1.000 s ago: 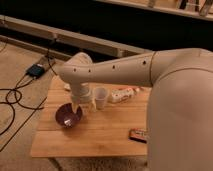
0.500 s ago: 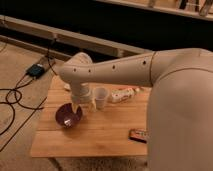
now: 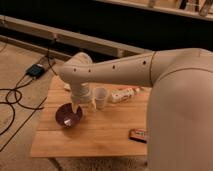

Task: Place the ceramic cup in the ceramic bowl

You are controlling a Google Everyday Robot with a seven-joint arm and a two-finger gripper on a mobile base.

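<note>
The white ceramic cup [image 3: 100,97] stands upright on the wooden table [image 3: 105,137], just right of my arm's wrist. The dark purplish-brown ceramic bowl [image 3: 68,115] sits on the table's left part, to the lower left of the cup. My gripper [image 3: 77,107] hangs down from the wrist between the two, over the bowl's right rim and close beside the cup. The wrist hides most of the gripper.
A white and red packet [image 3: 122,94] lies right of the cup. A dark snack bar [image 3: 139,134] lies near the table's right front. Black cables [image 3: 12,97] and a small black box [image 3: 36,70] lie on the floor at the left.
</note>
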